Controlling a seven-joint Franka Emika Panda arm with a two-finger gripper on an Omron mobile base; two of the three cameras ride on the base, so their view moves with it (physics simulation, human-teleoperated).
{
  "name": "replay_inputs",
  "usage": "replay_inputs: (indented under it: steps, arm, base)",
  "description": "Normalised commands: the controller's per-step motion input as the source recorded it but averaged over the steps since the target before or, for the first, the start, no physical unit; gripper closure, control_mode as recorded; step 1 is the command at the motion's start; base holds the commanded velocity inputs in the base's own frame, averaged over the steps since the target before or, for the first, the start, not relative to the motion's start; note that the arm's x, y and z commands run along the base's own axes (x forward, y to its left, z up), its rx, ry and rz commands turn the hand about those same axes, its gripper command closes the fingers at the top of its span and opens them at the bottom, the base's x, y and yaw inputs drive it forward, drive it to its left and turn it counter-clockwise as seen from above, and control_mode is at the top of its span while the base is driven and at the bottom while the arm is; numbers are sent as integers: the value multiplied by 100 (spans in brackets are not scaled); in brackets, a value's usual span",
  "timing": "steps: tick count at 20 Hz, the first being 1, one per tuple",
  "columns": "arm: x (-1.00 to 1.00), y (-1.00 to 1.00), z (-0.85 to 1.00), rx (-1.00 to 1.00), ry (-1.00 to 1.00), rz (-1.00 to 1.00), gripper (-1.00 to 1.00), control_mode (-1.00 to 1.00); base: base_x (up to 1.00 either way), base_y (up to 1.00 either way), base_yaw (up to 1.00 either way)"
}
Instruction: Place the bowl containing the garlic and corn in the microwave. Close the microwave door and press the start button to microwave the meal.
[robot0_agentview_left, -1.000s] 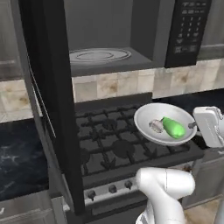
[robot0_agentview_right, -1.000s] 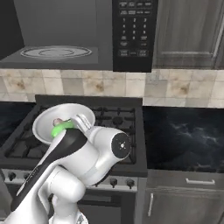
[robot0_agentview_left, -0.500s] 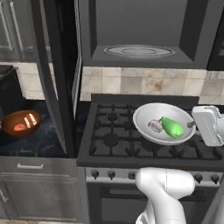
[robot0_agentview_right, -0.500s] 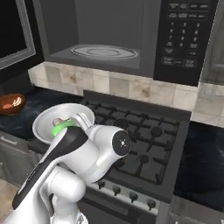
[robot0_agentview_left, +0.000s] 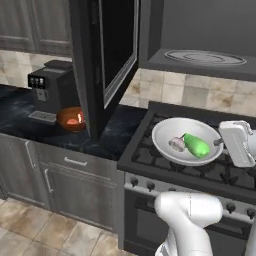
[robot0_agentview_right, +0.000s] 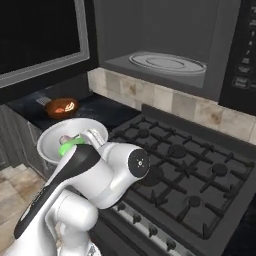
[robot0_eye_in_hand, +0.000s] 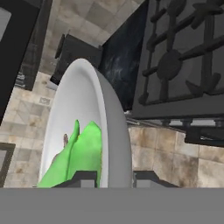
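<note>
Holding the bowl (robot0_agentview_left: 172, 135) by its rim, my gripper (robot0_eye_in_hand: 114, 178) has one finger (robot0_eye_in_hand: 83, 178) inside and one outside, pinching the edge. I see the bowl up in the air in front of the stove (robot0_agentview_left: 235, 172), not resting on it. The corn (robot0_agentview_left: 195, 145) lies in the bowl with the garlic (robot0_agentview_left: 176, 144) just beside it. The microwave (robot0_agentview_right: 165, 62) sits above, past the bowl, and its glass plate (robot0_agentview_right: 167, 63) is bare. The microwave door (robot0_agentview_left: 107, 55) hangs wide open to the left. An orange bowl (robot0_agentview_left: 71, 119) sits on the dark counter (robot0_agentview_left: 20, 112) near the coffee machine (robot0_agentview_left: 50, 85).
</note>
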Motion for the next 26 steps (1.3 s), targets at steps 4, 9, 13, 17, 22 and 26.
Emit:
replay_inputs:
  steps: [4, 9, 13, 17, 22, 26]
  arm:
    - [0, 0, 0, 0, 0, 0, 100, 100]
    - [0, 0, 0, 0, 0, 0, 100, 100]
    - [0, 0, 0, 0, 0, 0, 100, 100]
    - [0, 0, 0, 0, 0, 0, 100, 100]
    - [0, 0, 0, 0, 0, 0, 100, 100]
    - [0, 0, 0, 0, 0, 0, 100, 100]
  base:
    - [14, -3, 43]
    - [0, -31, -3]
    - [0, -38, -33]
    - [0, -8, -42]
    - [-2, 5, -36]
    - [1, 13, -1]
